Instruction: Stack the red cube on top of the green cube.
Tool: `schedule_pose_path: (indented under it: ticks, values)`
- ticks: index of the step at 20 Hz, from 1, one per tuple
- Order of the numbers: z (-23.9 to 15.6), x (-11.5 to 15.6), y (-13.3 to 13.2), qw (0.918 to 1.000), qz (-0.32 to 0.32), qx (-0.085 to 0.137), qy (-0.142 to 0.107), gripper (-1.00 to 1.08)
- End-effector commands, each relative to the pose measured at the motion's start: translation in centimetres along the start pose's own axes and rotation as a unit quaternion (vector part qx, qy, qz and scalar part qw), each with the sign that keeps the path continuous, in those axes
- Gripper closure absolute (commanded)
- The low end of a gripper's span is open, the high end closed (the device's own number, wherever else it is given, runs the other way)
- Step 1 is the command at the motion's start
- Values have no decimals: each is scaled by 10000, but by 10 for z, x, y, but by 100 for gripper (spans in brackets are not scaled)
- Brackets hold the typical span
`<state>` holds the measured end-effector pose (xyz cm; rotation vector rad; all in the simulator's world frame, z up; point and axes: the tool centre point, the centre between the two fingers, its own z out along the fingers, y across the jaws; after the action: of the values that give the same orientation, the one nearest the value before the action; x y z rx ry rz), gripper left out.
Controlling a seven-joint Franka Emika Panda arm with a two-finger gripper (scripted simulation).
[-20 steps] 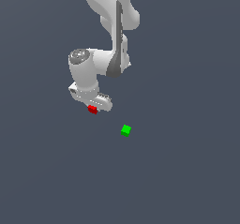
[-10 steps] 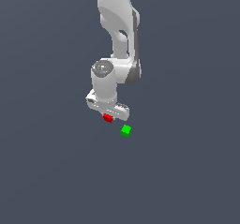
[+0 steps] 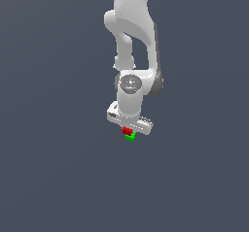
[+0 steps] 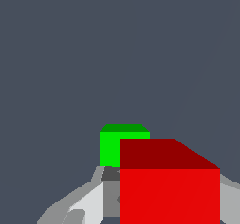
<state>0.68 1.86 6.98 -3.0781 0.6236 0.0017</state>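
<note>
Exterior view: fingers (image 3: 128, 130) grasping red cube (image 3: 127, 130) just above green cube (image 3: 130, 137); no containers.

Flat dark grey-blue floor (image 3: 53, 168), green cube (image 3: 130, 138) resting on it

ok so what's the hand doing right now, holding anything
Hand: closed on the red cube, which sits right above the green cube.
</note>
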Motion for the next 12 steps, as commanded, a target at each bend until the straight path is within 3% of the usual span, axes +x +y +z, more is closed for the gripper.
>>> schedule_pose_path:
  ticks: [1, 6, 7, 12]
  values:
    - [2, 2, -10, 10000, 10, 0, 6, 108]
    - [4, 3, -17, 10000, 9, -3, 6, 108]
    - [4, 3, -17, 10000, 9, -3, 6, -92]
    - [4, 3, -17, 10000, 9, -3, 6, -92]
